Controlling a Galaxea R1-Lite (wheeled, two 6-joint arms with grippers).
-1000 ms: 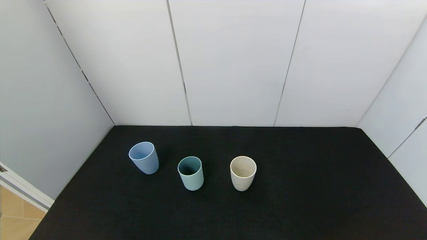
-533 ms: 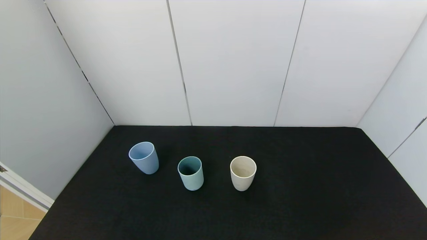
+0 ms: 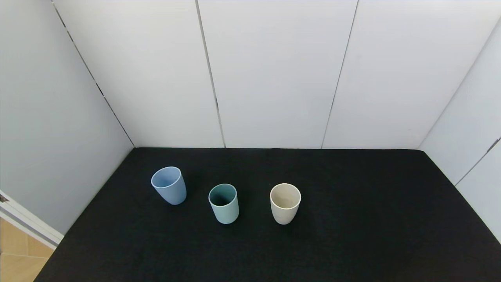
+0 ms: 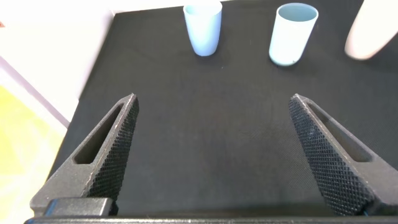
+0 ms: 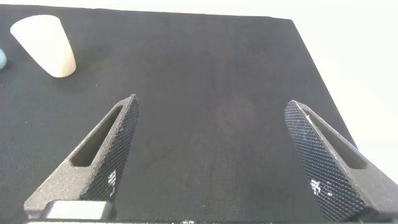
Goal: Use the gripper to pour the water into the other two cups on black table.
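Note:
Three tumblers stand upright in a row on the black table (image 3: 352, 219): a light blue cup (image 3: 169, 190) at the left, a teal-green cup (image 3: 223, 203) in the middle, a cream-white cup (image 3: 285, 203) at the right. No arm shows in the head view. My left gripper (image 4: 212, 99) is open and empty, well short of the light blue cup (image 4: 203, 28) and teal-green cup (image 4: 291, 33). My right gripper (image 5: 211, 102) is open and empty, with the cream-white cup (image 5: 46, 45) farther off.
White wall panels (image 3: 274, 74) close the table at the back and both sides. The table's left edge meets a light wooden floor (image 3: 15, 258). Bare black tabletop lies in front of the cups and to their right.

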